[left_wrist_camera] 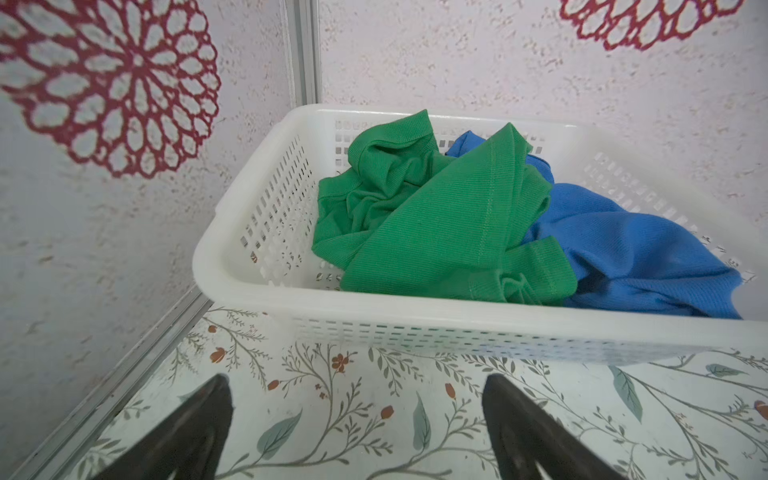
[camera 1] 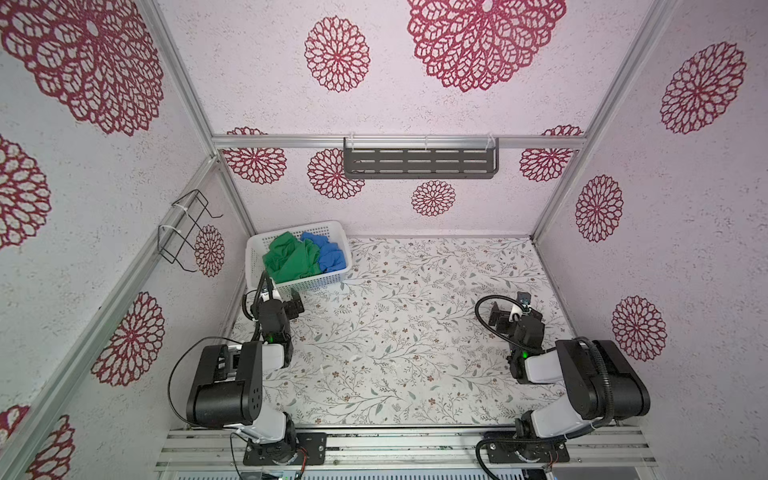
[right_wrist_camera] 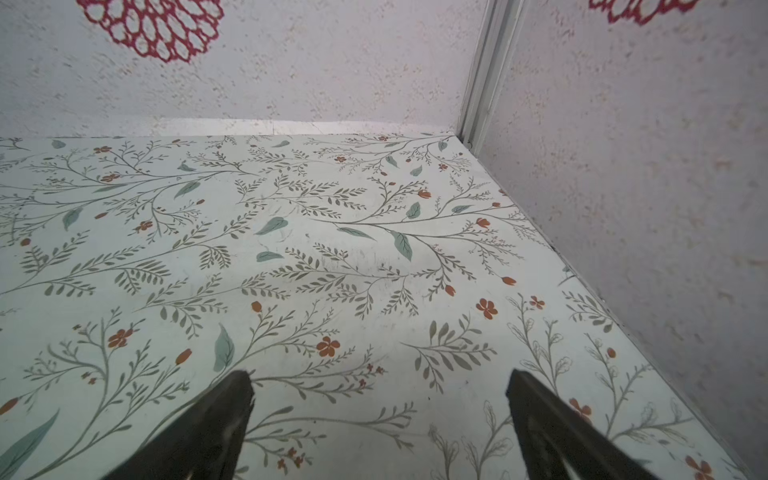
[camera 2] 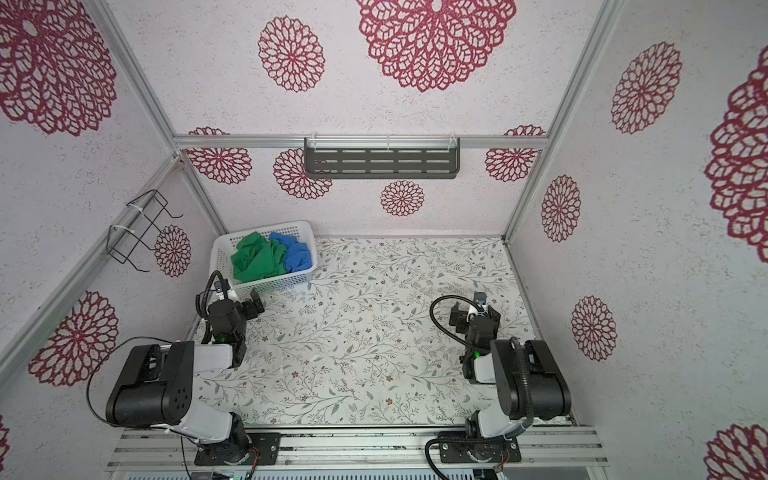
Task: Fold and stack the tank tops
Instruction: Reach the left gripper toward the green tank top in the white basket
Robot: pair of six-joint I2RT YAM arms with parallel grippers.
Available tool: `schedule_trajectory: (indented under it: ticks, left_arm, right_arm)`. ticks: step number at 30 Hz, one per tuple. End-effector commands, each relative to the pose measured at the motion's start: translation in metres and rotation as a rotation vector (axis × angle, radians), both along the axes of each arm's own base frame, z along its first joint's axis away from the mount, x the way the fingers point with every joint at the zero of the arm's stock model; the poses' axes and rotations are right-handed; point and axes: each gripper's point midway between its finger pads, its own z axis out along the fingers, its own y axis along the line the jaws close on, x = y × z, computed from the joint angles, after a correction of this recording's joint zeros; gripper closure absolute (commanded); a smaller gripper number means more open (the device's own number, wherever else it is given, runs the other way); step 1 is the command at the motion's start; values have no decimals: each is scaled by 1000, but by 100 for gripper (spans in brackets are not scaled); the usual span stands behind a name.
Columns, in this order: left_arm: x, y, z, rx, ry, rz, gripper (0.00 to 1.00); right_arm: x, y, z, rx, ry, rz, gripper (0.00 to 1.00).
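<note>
Two tank tops lie crumpled together in the white perforated basket [camera 1: 254, 266] [camera 2: 220, 259] [left_wrist_camera: 374, 309] at the table's back left corner. The green tank top [camera 1: 291, 259] [camera 2: 257, 259] [left_wrist_camera: 436, 220] fills the left side and partly overlaps the blue tank top [camera 1: 330, 254] [camera 2: 298, 254] [left_wrist_camera: 644, 257] on the right. My left gripper [camera 1: 286, 298] [camera 2: 243, 302] [left_wrist_camera: 357, 382] hovers just in front of the basket, open and empty. Low over bare table on the right, my right gripper [camera 1: 515, 311] [camera 2: 476, 311] [right_wrist_camera: 380, 378] is also open and empty.
The floral-print table [camera 1: 395, 332] is walled on three sides. A dark slotted shelf [camera 1: 419, 164] hangs on the back wall and a black wire rack [camera 1: 187, 228] on the left wall. An aluminium rail [camera 1: 395, 444] with both arm bases runs along the front.
</note>
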Motion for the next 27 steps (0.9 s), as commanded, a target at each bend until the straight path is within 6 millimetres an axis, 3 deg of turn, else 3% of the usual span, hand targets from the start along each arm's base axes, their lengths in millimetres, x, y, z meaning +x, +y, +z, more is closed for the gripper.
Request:
schedule_trajectory:
  ticks: [1, 27]
  left_arm:
    - [2, 1, 4, 21, -11, -7, 3]
    - [3, 1, 5, 7, -14, -18, 0]
  right_arm:
    - [7, 0, 18, 17, -62, -1, 1]
    - [9, 0, 18, 24, -61, 4, 1]
